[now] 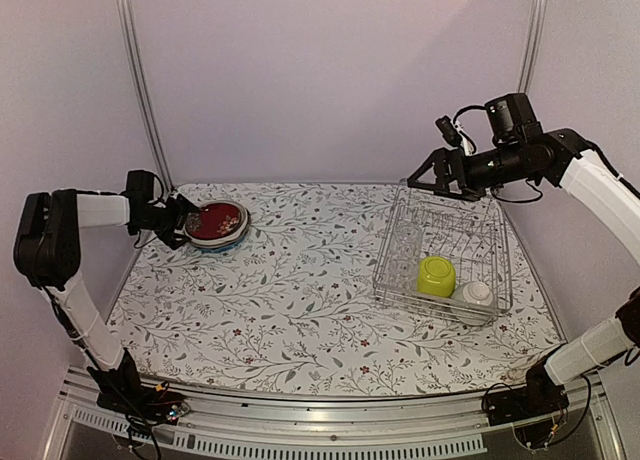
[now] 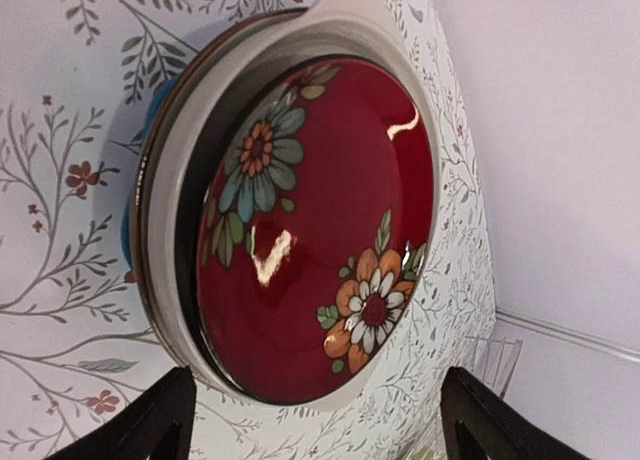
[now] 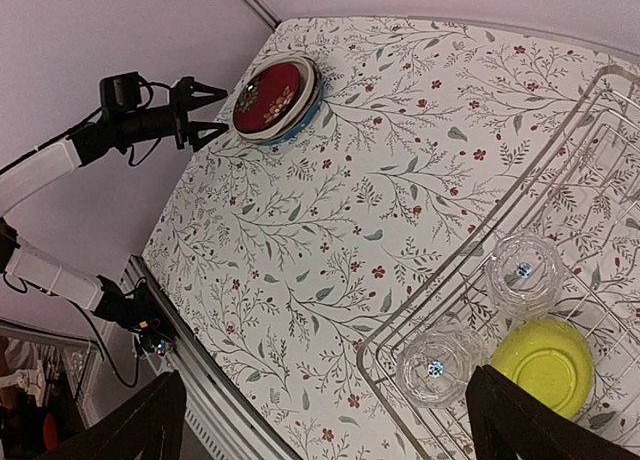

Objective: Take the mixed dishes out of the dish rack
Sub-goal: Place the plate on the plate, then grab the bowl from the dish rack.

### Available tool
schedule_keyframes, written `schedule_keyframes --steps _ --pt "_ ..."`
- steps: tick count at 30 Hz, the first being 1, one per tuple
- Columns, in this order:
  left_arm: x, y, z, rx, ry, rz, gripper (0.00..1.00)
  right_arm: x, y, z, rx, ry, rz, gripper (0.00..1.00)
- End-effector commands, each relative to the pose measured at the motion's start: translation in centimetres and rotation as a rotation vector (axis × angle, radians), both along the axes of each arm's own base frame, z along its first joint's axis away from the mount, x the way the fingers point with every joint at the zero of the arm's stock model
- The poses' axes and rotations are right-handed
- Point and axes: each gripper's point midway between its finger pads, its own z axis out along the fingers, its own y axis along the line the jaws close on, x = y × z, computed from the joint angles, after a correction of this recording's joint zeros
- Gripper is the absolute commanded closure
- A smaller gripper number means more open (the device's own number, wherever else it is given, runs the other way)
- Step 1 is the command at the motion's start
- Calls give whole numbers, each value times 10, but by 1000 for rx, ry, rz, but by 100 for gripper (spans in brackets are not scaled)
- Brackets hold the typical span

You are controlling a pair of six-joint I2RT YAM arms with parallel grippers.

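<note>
My left end effector [image 3: 218, 110] stands open at the far left of the tabletop [image 1: 300, 300], gripping nothing, its tips just left of a stack of plates. The red floral plate [image 2: 320, 220] lies on top and the pale blue-green plate [image 2: 128, 230] at the bottom. My right end effector [image 1: 437, 183] hangs open and empty above the far edge of the dish rack [image 1: 430, 305] on the right. Inside the rack are two clear drinking glasses [image 3: 524, 272], an upturned lime-green bowl [image 1: 436, 276] and, at the near right corner, the small whitish bowl [image 1: 476, 294].
</note>
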Motion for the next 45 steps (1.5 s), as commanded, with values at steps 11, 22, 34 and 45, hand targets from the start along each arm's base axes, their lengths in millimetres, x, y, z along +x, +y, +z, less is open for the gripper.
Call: schedule_keyframes --steps 11,22,34,45 --pt "-19 6 56 229 -72 -55 1 -17 -63 -49 -370 96 -124 1" --pt "-30 -40 114 421 -208 -204 0 -65 -137 -110 -728 257 -217 1" --pt "-40 -101 139 444 -299 -334 0 -64 -152 -146 -843 353 -278 13" --pt "-42 -108 161 432 -362 -350 0 -59 -146 -193 -868 468 -254 17"
